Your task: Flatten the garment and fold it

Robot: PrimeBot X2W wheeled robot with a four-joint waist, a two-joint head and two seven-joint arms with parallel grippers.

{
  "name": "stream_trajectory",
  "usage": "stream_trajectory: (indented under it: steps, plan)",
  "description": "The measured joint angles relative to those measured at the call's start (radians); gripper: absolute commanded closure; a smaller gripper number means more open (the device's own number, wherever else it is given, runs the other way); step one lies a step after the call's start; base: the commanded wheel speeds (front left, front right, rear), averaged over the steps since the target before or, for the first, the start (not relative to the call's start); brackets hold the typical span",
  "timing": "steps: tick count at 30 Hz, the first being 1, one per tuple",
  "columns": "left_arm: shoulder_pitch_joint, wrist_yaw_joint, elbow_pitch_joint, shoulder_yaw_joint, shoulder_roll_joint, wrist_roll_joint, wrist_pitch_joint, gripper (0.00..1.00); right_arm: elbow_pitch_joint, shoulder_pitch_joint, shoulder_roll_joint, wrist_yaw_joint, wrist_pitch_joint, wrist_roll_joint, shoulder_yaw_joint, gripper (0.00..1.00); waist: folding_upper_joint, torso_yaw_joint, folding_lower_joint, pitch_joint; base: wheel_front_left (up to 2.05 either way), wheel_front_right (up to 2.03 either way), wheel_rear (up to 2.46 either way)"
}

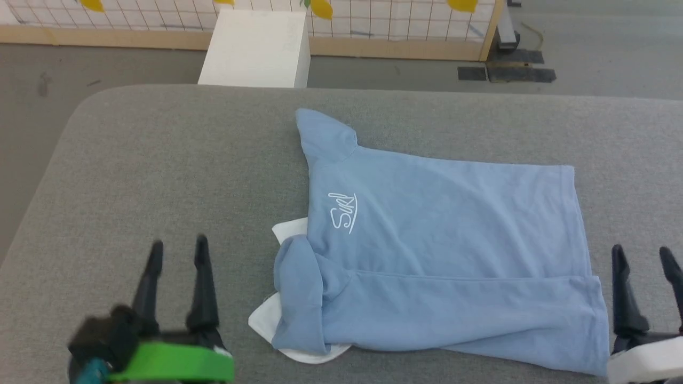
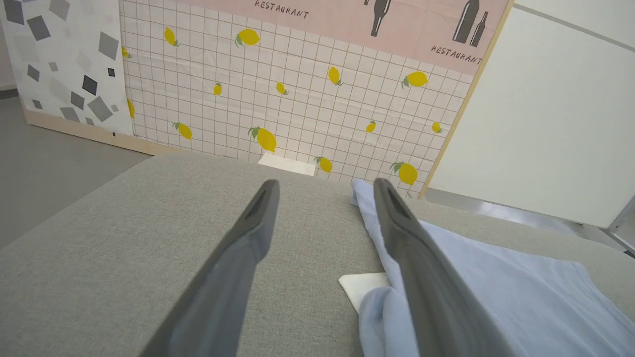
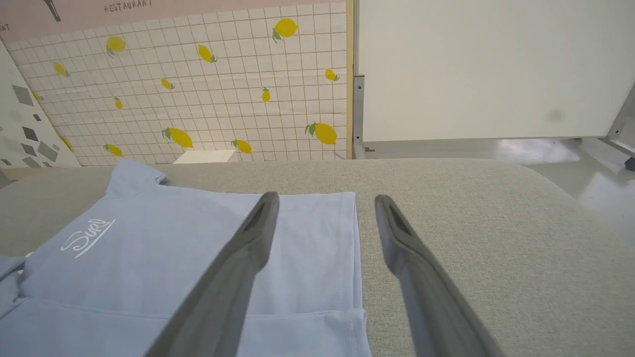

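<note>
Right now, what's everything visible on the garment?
The garment is a light blue, soft polo shirt lying on the grey table, with its collar end toward the robot's left and its hem to the right. Its near side is folded over lengthwise and the far sleeve is spread out. The white script logo faces up, and the white collar lining shows.

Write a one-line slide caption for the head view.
Light blue polo shirt, near edge folded over, lies on the grey surface between open left claw and open right claw.

The garment [image 1: 443,250] lies half-folded on the grey bench [image 1: 160,160], logo up. The left gripper [image 1: 179,244] and the right gripper [image 1: 642,250] flank it, fingers spread, empty.
</note>
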State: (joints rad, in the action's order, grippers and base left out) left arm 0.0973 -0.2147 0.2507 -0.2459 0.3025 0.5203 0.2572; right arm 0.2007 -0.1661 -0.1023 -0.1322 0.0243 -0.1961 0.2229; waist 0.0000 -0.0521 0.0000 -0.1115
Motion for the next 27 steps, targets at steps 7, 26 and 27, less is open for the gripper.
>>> stream_trajectory:
  steps: [7, 26, 27]
  plan:
    - [0.108, 0.105, -0.058, 0.058, -0.137, -0.107, 0.000, 0.00, -0.054, -0.051, 0.049, 0.000, 0.076, 0.089, 0.016, 0.00, 0.0000, -0.004, 0.0000, 0.029, 0.00, 0.00, 0.00]
    - [0.000, 0.211, -0.054, 0.015, -0.135, -0.089, -0.410, 0.00, -0.113, -0.052, 0.050, 0.000, 0.089, 0.045, 0.022, 0.00, 0.0000, 0.005, 0.0000, 0.021, 0.00, 0.00, 0.00]
    - [-0.014, 0.209, -0.059, 0.003, -0.131, -0.087, -0.458, 0.00, -0.117, -0.051, 0.050, 0.000, 0.087, 0.045, 0.020, 0.00, 0.0000, 0.006, 0.0000, 0.016, 0.00, 0.00, 0.00]
